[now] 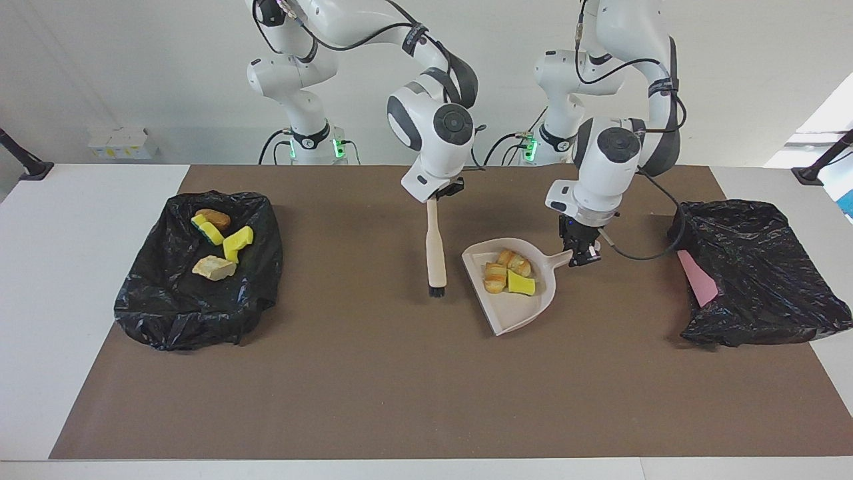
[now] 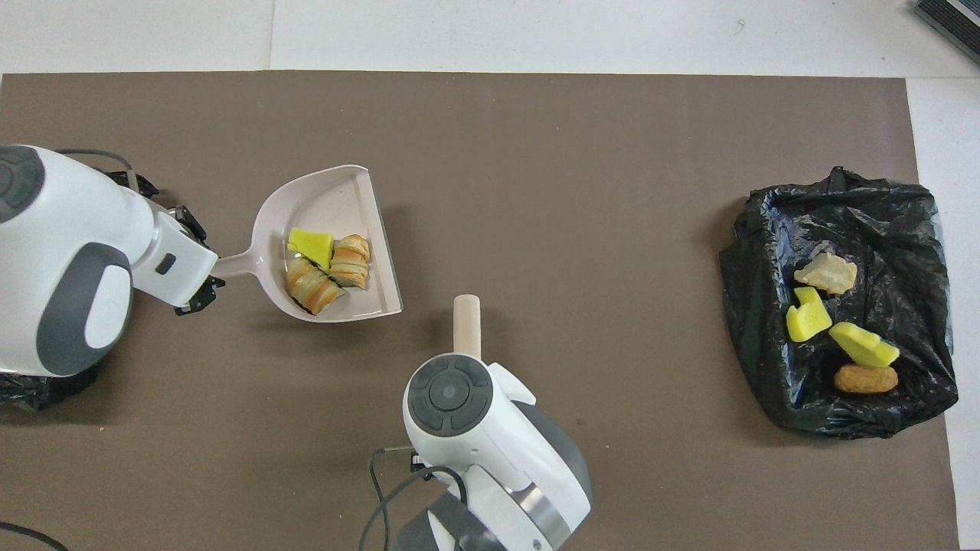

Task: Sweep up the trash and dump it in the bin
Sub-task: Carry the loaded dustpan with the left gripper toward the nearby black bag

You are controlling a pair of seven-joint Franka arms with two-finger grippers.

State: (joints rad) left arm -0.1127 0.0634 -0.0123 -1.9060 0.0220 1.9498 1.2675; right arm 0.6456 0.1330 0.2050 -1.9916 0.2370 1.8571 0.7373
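My left gripper (image 1: 578, 252) is shut on the handle of a beige dustpan (image 1: 513, 313), held above the mat's left part. In the pan lie a yellow sponge chunk (image 1: 521, 283) and two bread lumps (image 1: 495, 277). My right gripper (image 1: 443, 192) is shut on the top of a wooden brush (image 1: 435, 243), which is held nearly level beside the pan with its black bristles at the far end. The black-bag-lined bin (image 1: 166, 293) sits at the right arm's end and holds several scraps: two yellow chunks (image 2: 808, 321), a tan lump (image 2: 824, 273) and a brown lump (image 2: 865, 379).
A second black bag (image 1: 760, 287) lies at the left arm's end with a flat pink piece (image 1: 698, 277) at its edge. A brown mat (image 1: 373, 387) covers the table. A small white box (image 1: 120, 143) stands by the wall.
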